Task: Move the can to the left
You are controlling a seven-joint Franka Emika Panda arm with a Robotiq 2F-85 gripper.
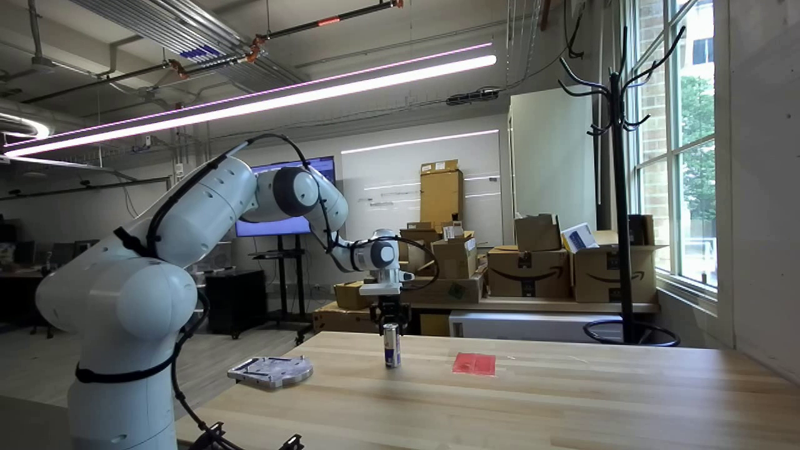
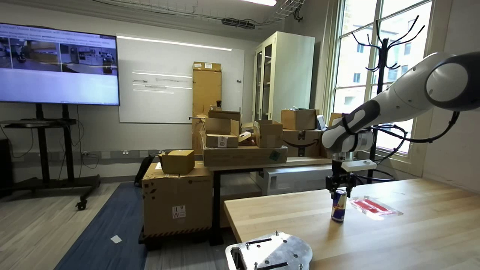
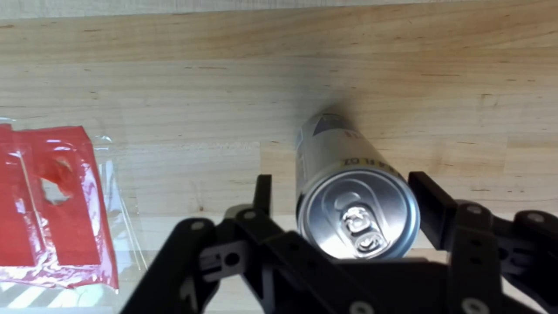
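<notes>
The can (image 1: 392, 347) stands upright on the wooden table, slim and silvery with dark blue parts. It also shows in an exterior view (image 2: 338, 207) with its blue and silver label. In the wrist view the can's (image 3: 357, 213) metal top with its pull tab faces the camera. My gripper (image 1: 391, 326) points straight down over the can, also seen in an exterior view (image 2: 341, 192). In the wrist view its fingers (image 3: 342, 192) are open on both sides of the can's top. A clear gap shows at the left finger; the right finger is very close to the can, contact unclear.
A flat red packet (image 1: 474, 364) in clear plastic lies beside the can, also in the wrist view (image 3: 56, 209). A metal plate (image 2: 275, 251) with bolts lies at the table's edge. Cardboard boxes (image 1: 528, 272) and a black coat stand (image 1: 619, 187) are behind the table (image 1: 562, 400).
</notes>
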